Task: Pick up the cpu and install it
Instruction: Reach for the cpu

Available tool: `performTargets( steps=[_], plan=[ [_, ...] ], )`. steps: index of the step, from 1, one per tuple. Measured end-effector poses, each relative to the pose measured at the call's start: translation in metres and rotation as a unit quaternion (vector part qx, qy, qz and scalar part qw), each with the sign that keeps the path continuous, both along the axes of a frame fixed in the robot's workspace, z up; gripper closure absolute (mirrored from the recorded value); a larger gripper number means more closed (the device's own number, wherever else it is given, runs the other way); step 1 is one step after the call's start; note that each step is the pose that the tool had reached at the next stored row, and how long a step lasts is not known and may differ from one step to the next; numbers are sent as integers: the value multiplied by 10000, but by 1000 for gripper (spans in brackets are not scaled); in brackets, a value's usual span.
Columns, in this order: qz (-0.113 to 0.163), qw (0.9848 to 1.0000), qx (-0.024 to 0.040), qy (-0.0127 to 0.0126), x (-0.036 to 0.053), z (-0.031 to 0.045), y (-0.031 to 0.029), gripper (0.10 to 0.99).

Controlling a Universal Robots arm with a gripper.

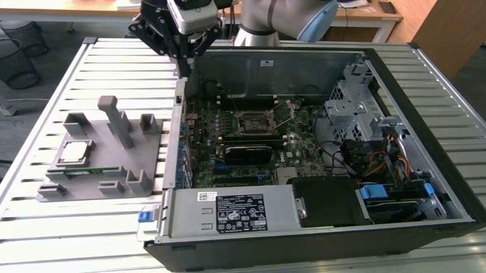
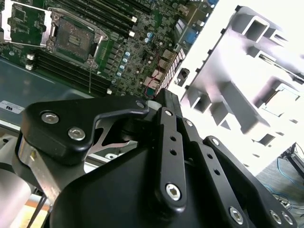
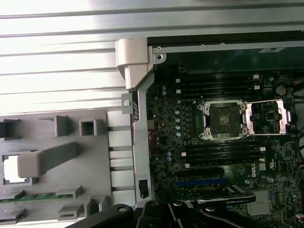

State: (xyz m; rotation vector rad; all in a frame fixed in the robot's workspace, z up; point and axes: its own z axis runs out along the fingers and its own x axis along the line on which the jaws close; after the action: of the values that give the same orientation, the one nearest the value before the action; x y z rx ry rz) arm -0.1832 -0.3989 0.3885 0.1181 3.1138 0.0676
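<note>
Well apart from the fingers [image 1: 183, 61], the cpu [image 1: 74, 152] lies (in its holder [image 1: 114, 168]).

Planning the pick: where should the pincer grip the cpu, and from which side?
Probably by two opposite edges, coming straight down: the cpu lies flat, metal top up, in a recess of the grey holder, and upright posts beside it block sideways approaches.

The grey arm [image 1: 281, 20] reaches in from the top edge of the exterior view, its wrist bent so that the black gripper [image 1: 184, 65] hangs pointing straight down. Its two fingers are pressed together into one narrow tip with nothing between them, and the linkage bars [image 2: 171, 152] are folded inward in the second wrist view
</note>
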Motion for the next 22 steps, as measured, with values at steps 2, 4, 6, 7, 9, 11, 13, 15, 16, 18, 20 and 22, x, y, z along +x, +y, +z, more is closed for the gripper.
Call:
performTargets(
  steps=[2,4,6,7,9,11,13,15,16,18,20,22],
  plan=[
    [0,10000,0,0,-15,-1,0,980],
    [0,10000,0,0,-30,-2,0,980],
    [0,10000,0,0,-44,-4,0,980],
    [0,10000,1,-1,-49,-5,0,980],
    [0,10000,0,1,-62,-6,0,980],
    [0,10000,0,1,-74,-8,0,980],
    [0,10000,0,2,-87,-10,0,980],
    [0,10000,0,2,-100,-11,0,980],
    [0,10000,0,2,-106,-13,0,980],
    [0,10000,0,3,-122,-14,0,980],
    [0,10000,0,3,-139,-17,0,980],
    [1,10000,0,2,-160,-21,0,980]
  ],
)
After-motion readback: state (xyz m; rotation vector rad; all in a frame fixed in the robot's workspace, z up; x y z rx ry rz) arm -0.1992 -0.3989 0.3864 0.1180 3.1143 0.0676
